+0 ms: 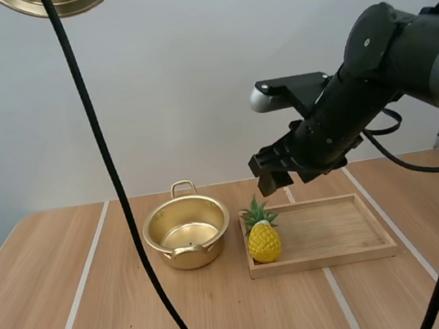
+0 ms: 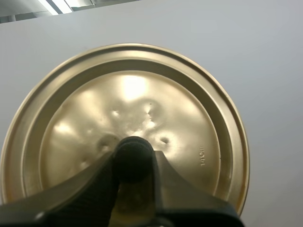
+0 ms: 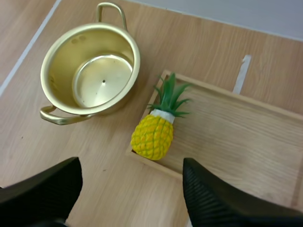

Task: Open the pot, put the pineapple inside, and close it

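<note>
1. Hanging well above the wooden tray [image 1: 329, 232], the right jaws are spread, their two black fingers [image 3: 215, 201] wide apart and gripping nothing. The pineapple [image 1: 263, 239] sits below them, well apart, a little toward the pot's side.
2. The pineapple lies on its side in the tray's near corner on the pot's side. Its green crown points toward the back of the tray and its yellow body sits close against the tray's rim.
3. The left jaws are raised high over the left side of the desk [image 1: 62, 271]. They pinch the dark knob [image 2: 134, 155] of the gold lid [image 2: 142, 94] between their fingers [image 2: 90, 189]. The lid hangs well apart from the pot.
4. The gold pot [image 1: 215, 244] stands open on the desk just beside the tray, on the tray's left. Its inside is bare, shiny metal, and it is empty.
5. The tray holds the pineapple alone, and the rest of its floor is bare wood.
6. Counted: one pot with two loop handles, one lid, one pineapple, one tray.
</note>
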Motion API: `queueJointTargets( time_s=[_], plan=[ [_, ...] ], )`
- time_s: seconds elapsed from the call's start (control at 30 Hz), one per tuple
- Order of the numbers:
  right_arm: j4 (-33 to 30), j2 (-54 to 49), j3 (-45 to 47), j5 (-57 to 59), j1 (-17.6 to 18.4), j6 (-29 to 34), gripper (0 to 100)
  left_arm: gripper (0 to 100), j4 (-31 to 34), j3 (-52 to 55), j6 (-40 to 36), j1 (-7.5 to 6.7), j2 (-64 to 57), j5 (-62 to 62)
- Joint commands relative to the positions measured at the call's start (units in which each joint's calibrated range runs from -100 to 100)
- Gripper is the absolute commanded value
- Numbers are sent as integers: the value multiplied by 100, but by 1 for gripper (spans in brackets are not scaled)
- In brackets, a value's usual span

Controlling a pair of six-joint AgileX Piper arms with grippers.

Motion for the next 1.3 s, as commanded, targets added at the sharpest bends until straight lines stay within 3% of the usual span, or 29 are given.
queueJointTargets(
  time_s=[0.0, 0.3, 0.63, 1.27],
  plan=[
    [169, 113, 332, -326, -17, -43, 100, 0, 11, -26, -52, 2, -28, -79],
    [449, 426, 1034, -1681, -17, -394, 100, 0, 11, -26, -52, 2, -28, -79],
    [1146, 1195, 1156, -1978, -17, -894, 100, 0, 11, -26, -52, 2, -28, -79],
    [1677, 2320, 1156, -2708, -9, -1528, 100, 0, 11, -26, -52, 2, -28, -79]
  ],
)
